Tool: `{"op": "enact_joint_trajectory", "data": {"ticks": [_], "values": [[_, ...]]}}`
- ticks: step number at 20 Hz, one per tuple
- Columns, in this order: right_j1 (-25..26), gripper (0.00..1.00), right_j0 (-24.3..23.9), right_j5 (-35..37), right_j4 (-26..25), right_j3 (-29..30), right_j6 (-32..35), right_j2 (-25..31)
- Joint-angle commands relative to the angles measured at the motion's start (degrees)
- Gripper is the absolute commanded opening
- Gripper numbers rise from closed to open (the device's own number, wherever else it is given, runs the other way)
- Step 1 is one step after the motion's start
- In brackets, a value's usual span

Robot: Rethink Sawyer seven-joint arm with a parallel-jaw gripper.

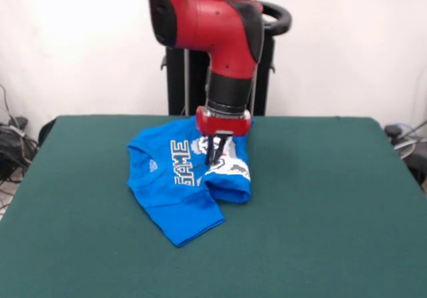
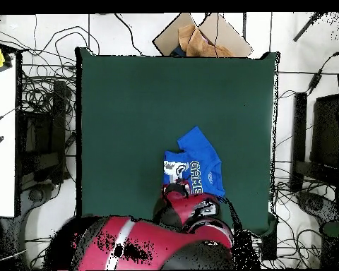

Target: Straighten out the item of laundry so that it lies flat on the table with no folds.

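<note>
Now red-and-black arm reaches straight down, gripper (image 1: 215, 157) tips close together, pinching rumpled bright blue printed T-shirt (image 1: 181, 186) lying folded toward far middle of dark green felt desk (image 1: 320, 225).

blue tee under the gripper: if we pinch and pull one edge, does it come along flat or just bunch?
Probably bunches: the T-shirt already lies crumpled, one side folded under, so it looks limp, not stiff. It seems thin and light, so the gripper should lift it easily, the rest hanging. Dragged, it may catch on the table, whose top looks felt-like.
</note>
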Motion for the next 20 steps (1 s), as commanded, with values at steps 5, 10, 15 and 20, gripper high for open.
{"op": "enact_joint_trajectory", "data": {"ticks": [5,10,15,20], "values": [[-2.6,0.00,-0.6,6.3,1.1,-2.1,6.1,3.1],[-8.7,0.00,-1.2,11.4,0.6,-1.0,4.2,4.4],[-15.6,0.00,-2.7,16.6,0.5,1.5,3.4,7.0],[-14.2,0.00,-5.2,16.8,-1.6,-0.6,2.2,8.8]]}}
